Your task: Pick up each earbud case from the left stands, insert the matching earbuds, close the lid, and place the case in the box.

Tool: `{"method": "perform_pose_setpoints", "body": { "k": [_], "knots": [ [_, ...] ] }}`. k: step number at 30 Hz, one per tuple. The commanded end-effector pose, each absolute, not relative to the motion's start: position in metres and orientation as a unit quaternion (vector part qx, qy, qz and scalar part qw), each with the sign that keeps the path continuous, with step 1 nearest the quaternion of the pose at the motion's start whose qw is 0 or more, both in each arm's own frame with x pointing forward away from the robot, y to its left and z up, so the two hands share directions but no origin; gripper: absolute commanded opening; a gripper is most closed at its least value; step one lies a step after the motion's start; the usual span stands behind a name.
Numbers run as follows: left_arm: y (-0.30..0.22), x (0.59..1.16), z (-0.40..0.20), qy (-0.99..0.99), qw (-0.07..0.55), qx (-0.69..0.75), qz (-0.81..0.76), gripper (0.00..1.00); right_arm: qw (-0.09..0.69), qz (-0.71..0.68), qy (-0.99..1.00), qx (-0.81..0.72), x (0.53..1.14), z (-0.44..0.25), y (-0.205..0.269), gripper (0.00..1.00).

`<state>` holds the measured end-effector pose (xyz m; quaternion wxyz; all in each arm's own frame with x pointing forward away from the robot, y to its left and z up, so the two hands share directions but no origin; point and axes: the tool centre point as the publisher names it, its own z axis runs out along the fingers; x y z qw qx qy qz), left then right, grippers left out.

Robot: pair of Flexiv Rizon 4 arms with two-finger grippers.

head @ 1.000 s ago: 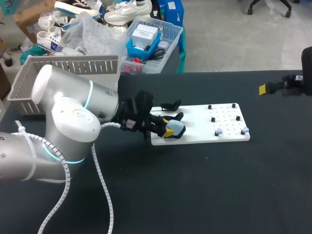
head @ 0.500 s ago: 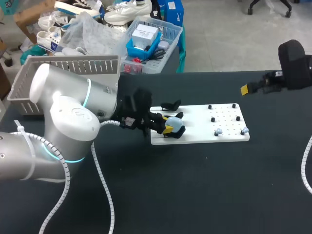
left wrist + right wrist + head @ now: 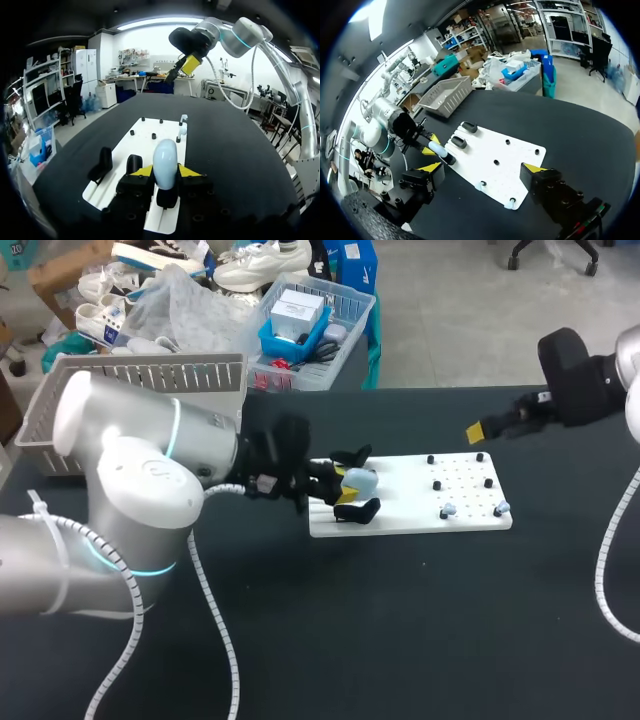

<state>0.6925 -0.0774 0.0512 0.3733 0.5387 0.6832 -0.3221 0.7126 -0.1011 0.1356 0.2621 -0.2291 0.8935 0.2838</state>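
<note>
Earbud case (image 3: 358,480) clamped in left gripper (image 3: 350,489) above the white board (image 3: 420,508), seemingly clear of the black stand (image 3: 365,508). Right gripper (image 3: 484,172) spread wide, near board's far corner.

- Table (image 3: 400,620): plain black.
- Board (image 3: 410,495): white, dotted with small black pegs (image 3: 431,459).
- Stands (image 3: 350,454): black, at the board's left end.
- Case (image 3: 358,480): pale blue, glossy.
- Earbuds (image 3: 449,510): pale blue, near the board's right edge.
- Left gripper (image 3: 165,172): yellow tips, black body.
- Right gripper (image 3: 484,170): yellow tips, black body.
- Left arm (image 3: 130,470): silver-white with a glowing cyan ring.
- Cable (image 3: 210,610): white, ribbed.
</note>
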Motion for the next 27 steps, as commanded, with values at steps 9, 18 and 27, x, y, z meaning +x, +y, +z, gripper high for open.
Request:
{"method": "perform_pose_setpoints", "body": {
  "k": [9,18,27],
  "knots": [
    [-0.083,0.689,0.070,0.686,0.392,0.521,-0.324,0.00,0.233,0.298,0.862,-0.336,0.700,0.146,-0.061,1.00],
    [-0.095,0.690,0.084,0.676,0.413,0.515,-0.327,0.00,0.213,0.312,0.854,-0.359,0.682,0.136,-0.041,1.00],
    [-0.108,0.683,0.093,0.668,0.421,0.515,-0.334,0.00,0.195,0.320,0.847,-0.376,0.682,0.129,-0.023,1.00]
  ]
}}
